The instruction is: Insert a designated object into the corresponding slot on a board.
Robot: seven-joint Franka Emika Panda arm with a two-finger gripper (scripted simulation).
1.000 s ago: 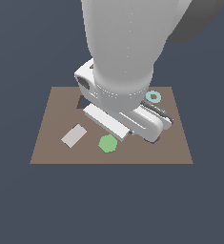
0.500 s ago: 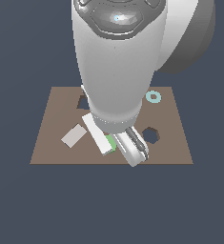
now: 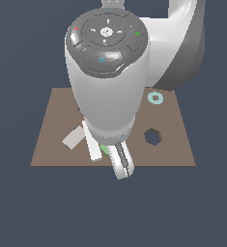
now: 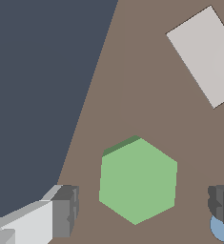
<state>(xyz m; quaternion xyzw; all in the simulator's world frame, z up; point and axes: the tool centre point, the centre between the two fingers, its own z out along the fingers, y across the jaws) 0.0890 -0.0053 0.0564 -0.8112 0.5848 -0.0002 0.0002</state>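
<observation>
The green hexagonal piece (image 4: 138, 180) lies flat on the brown board (image 4: 132, 71). In the exterior view only a sliver of the green piece (image 3: 104, 149) shows under the arm. My gripper (image 4: 144, 208) is open, with one finger (image 4: 66, 211) on each side of the piece, apart from it. In the exterior view the gripper (image 3: 106, 152) hangs low over the board (image 3: 168, 120) near its front edge. The dark hexagonal slot (image 3: 153, 136) is cut in the board toward the exterior view's right of the gripper.
A grey rectangular block (image 3: 74, 138) lies on the board at the exterior view's left of the gripper, and also shows in the wrist view (image 4: 206, 55). A light-blue ring (image 3: 156, 98) lies at the board's far right. The arm hides the board's middle.
The arm has swung over the green piece and come down, and the hand has turned. Its fingers now straddle the piece. The piece, block and ring have not moved.
</observation>
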